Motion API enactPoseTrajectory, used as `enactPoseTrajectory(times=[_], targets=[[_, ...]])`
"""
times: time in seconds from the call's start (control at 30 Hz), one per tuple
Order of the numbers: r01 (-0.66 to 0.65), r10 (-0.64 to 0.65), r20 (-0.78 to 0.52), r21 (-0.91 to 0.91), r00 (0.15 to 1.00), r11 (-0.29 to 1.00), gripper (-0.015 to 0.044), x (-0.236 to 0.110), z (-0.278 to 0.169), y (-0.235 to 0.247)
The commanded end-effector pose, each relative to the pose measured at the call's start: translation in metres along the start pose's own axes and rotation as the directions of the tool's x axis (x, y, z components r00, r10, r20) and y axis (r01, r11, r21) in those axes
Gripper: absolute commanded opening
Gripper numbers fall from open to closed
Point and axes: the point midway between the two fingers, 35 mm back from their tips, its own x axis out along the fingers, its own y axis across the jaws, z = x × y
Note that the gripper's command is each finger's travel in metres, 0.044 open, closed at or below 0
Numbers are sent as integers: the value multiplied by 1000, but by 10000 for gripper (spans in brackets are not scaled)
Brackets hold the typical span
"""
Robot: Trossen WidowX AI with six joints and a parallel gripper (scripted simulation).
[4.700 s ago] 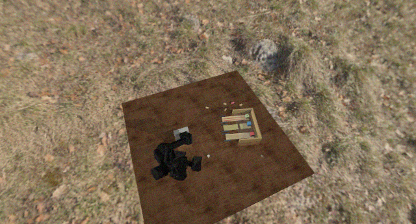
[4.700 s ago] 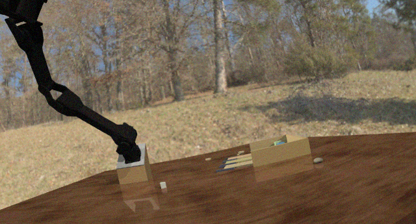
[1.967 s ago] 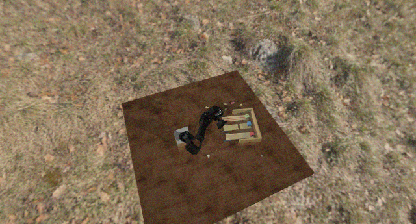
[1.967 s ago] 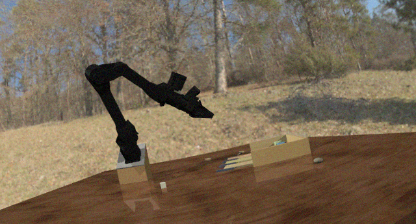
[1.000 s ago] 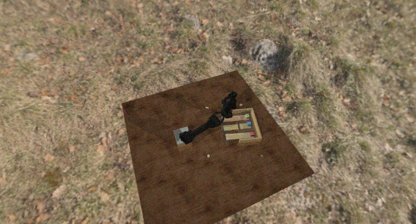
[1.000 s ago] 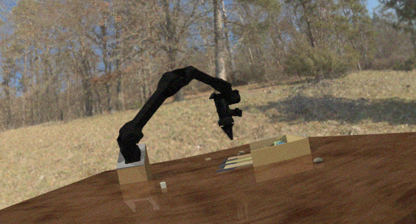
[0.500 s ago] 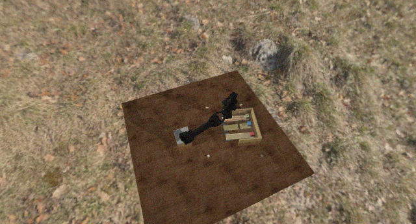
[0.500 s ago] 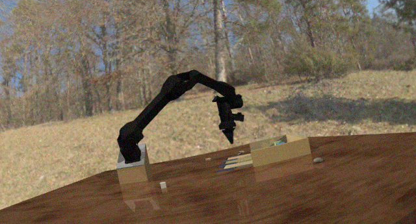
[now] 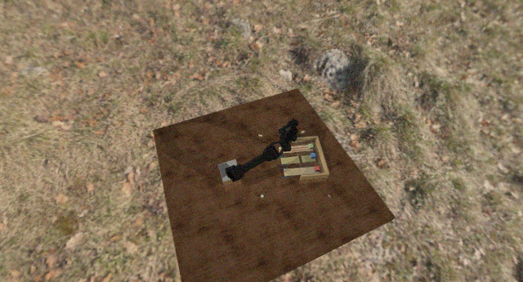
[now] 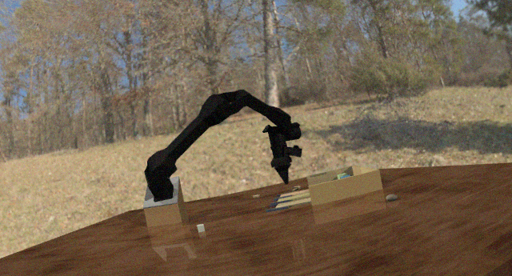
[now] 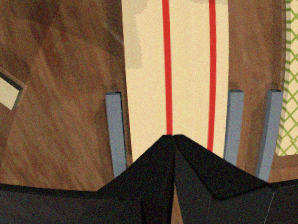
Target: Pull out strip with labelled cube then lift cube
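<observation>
My gripper (image 9: 283, 148) (image 10: 285, 181) (image 11: 172, 144) is shut and empty. It points down just above the near end of a cream strip with two red lines (image 11: 147, 83) (image 9: 299, 148). That strip runs into the open wooden tray (image 9: 324, 157) (image 10: 346, 190) and carries a green cube (image 9: 310, 145) (image 10: 342, 175) at its far end. The middle strip (image 9: 290, 160) lies in two pieces with a blue cube (image 9: 313, 155) behind it. The third strip (image 9: 297, 172) carries a red cube (image 9: 317, 167). I cannot read any label on the cubes.
Blue-grey end tabs (image 11: 115, 132) (image 11: 234, 125) flank the striped strip; a green hatched strip (image 11: 290, 63) lies to its right. The arm's base block (image 9: 225, 168) (image 10: 166, 214) stands left of the tray. A small white block (image 10: 201, 228) and a pebble (image 10: 391, 197) lie on the brown table (image 9: 245, 233).
</observation>
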Motion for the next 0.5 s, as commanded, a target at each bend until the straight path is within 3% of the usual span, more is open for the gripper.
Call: enactPoseTrajectory(times=[0.0,0.47], targets=[[8,-8,-5,-8,1000,1000,0,10,-2,-2],[10,-10,-4,-7,1000,1000,0,33,-4,-5]])
